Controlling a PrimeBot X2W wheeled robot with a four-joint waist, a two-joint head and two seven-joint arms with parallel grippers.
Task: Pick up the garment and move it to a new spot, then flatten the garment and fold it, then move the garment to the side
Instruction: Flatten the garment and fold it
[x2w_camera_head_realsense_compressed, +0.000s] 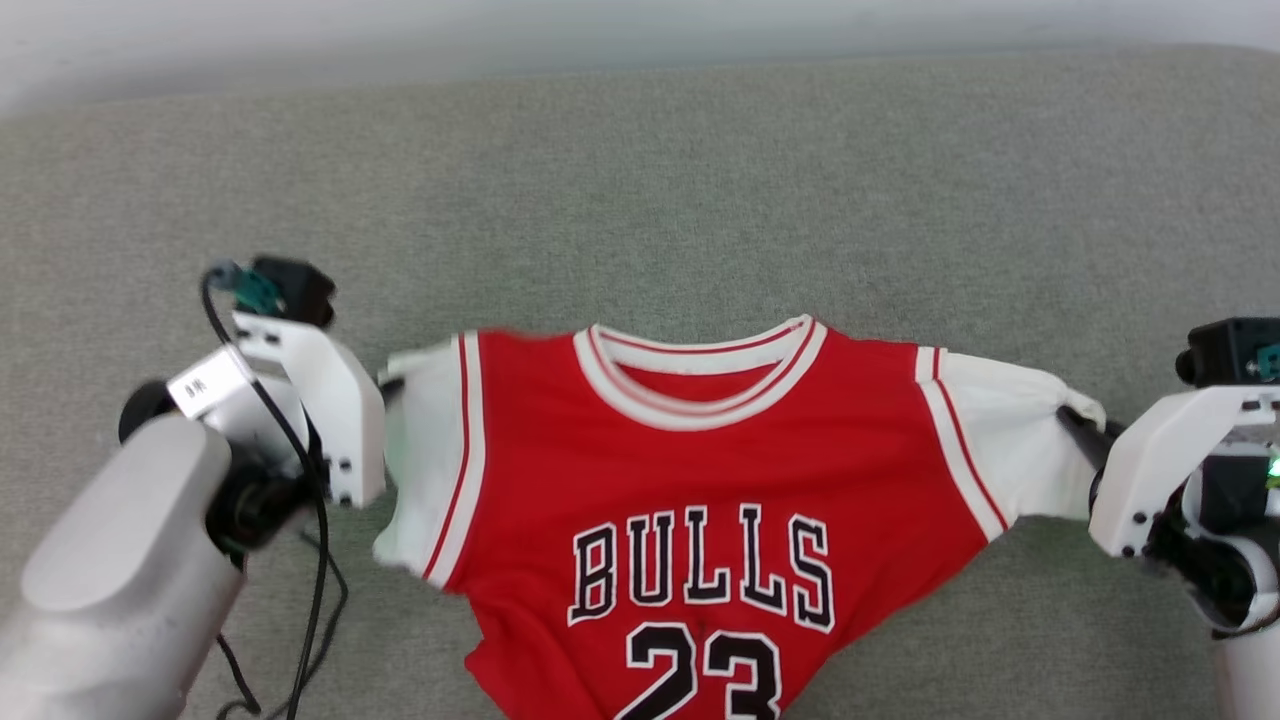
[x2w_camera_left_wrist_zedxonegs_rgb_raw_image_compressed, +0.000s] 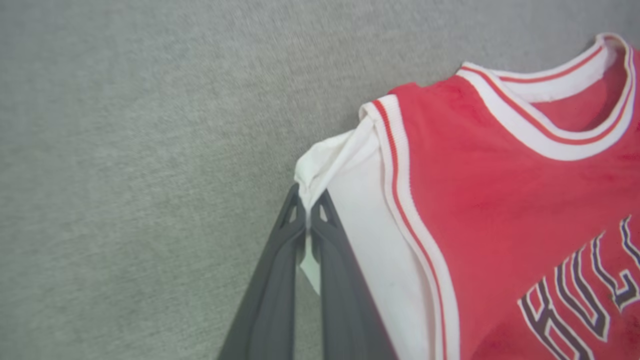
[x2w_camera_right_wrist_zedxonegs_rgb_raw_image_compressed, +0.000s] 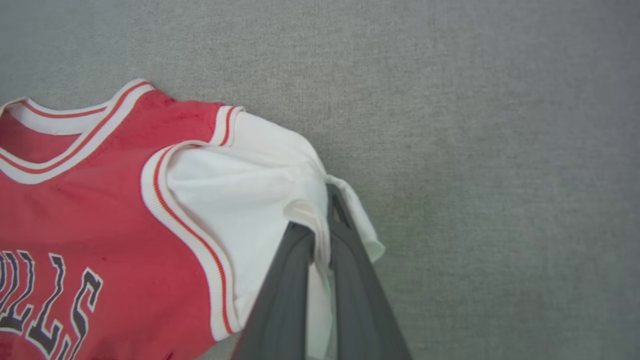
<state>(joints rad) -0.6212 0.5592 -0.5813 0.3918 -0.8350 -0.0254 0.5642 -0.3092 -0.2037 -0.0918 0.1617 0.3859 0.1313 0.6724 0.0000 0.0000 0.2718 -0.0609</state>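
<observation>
1. Grey-green woven surface (x2w_camera_head_realsense_compressed: 640, 180) is stretching across the head view, and the garment (x2w_camera_head_realsense_compressed: 700, 470) is spreading face up over it. Its collar is pointing to 12 o'clock and its hem is running off the frame at 6 o'clock.
2. Staying with the head view, the left pincer (x2w_camera_head_realsense_compressed: 392, 385) is meeting the white sleeve at the garment's 9 o'clock edge. The right pincer (x2w_camera_head_realsense_compressed: 1070, 418) is biting the other sleeve at its 3 o'clock edge, so the red chest is hanging taut between them.
3. Looking through the left wrist view, the left pincer (x2w_camera_left_wrist_zedxonegs_rgb_raw_image_compressed: 307, 202) is squeezing closed on a bunched tip of sleeve, and the garment (x2w_camera_left_wrist_zedxonegs_rgb_raw_image_compressed: 500, 200) is lying toward 3 o'clock of the fingertips.
4. Looking through the right wrist view, the right pincer (x2w_camera_right_wrist_zedxonegs_rgb_raw_image_compressed: 320, 215) is clamping shut on a fold of sleeve that is wrapping over its fingers, and the garment (x2w_camera_right_wrist_zedxonegs_rgb_raw_image_compressed: 100, 200) is lying toward 9 o'clock.
5. Judging by this, both grips are holding and the moving or flattening step is under way. Whether the shoulders are lifting clear I cannot tell. Folding and shifting aside are waiting to be done.
</observation>
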